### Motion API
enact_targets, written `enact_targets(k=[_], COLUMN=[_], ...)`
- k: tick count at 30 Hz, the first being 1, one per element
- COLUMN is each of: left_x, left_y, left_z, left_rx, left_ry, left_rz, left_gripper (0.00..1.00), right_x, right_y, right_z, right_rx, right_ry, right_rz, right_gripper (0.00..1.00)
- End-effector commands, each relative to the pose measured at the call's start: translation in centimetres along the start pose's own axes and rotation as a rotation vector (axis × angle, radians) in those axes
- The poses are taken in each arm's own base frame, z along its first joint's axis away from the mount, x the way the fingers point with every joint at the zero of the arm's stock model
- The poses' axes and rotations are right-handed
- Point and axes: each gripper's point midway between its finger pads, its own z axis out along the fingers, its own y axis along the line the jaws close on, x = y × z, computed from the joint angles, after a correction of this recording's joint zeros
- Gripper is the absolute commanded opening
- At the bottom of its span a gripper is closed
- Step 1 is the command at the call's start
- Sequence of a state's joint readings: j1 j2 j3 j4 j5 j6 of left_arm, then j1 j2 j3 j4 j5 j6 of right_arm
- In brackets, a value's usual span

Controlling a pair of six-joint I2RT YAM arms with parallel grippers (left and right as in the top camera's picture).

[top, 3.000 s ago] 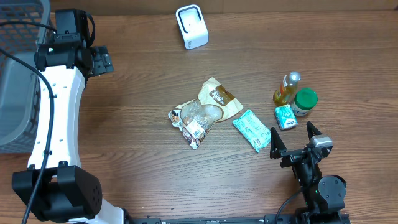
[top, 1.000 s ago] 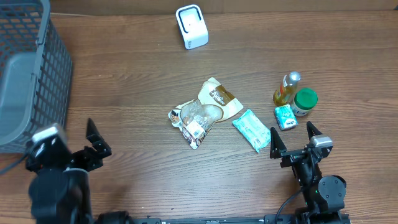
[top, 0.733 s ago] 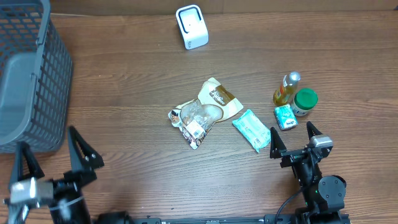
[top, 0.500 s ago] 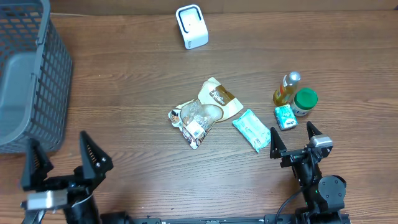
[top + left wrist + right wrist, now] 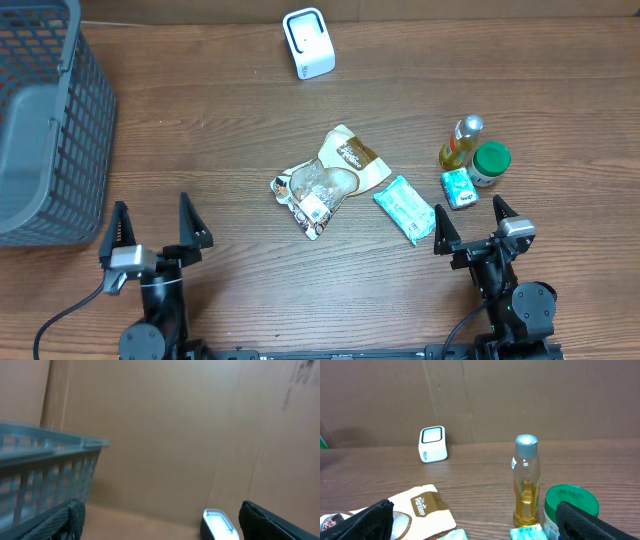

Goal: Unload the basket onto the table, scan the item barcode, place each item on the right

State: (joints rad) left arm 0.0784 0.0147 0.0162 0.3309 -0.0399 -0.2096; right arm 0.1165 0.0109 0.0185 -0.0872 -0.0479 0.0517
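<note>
The white barcode scanner point(image 5: 308, 42) stands at the back of the table, also seen as the white scanner point(image 5: 433, 443) and, blurred, the scanner point(image 5: 220, 524). Items lie mid-table: a brown-and-white snack bag point(image 5: 352, 158) with a clear window and a barcode label up, and a teal pack point(image 5: 405, 209). My left gripper point(image 5: 153, 225) is open at the front left, holding nothing. My right gripper point(image 5: 473, 225) is open at the front right, just short of a small teal box point(image 5: 459, 188).
A grey mesh basket point(image 5: 45, 120) fills the back left corner. A yellow bottle point(image 5: 460, 143) and a green-lidded jar point(image 5: 491, 163) stand upright together ahead of my right gripper. A cardboard wall point(image 5: 520, 395) backs the table.
My left arm has pulled back from beside the basket to the table's front left edge and is still moving, jaws wide. The right arm and all items have stayed put.
</note>
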Motion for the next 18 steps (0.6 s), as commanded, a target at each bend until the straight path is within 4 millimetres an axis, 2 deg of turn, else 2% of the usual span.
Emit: enact_targets(k=[1,6,10,12,18], left_x=[2.1,6.6,9.2,10.1,10.1], left_y=[0.2,0.9,0.5,0.3,0.1], left_z=[-0.2,-0.9,-1.8,-2.2,-2.2], left_rx=[-0.001,-0.019,0.035,0.06,0.079], left_ry=[0.074,0.26,0.376,0.415,0.415], left_rz=[0.007,0.086,0.155,0.183,0.218], left_gripper=[0.99,1.0,1.0,1.0,1.0], right_x=[0.2,0.2,0.2,0.2,0.2], right_y=[-0.2,-0.2,-0.2,-0.2,-0.2], right_z=[0.0,0.0,0.0,0.0,0.0], right_rx=[0.007,0.007,0.007,0.007,0.007], right_ry=[-0.005,-0.005,-0.005,-0.005,-0.005], right_rz=[-0.004,-0.004,-0.004,-0.004,-0.004], right_gripper=[1.0,1.0,1.0,1.0,1.0])
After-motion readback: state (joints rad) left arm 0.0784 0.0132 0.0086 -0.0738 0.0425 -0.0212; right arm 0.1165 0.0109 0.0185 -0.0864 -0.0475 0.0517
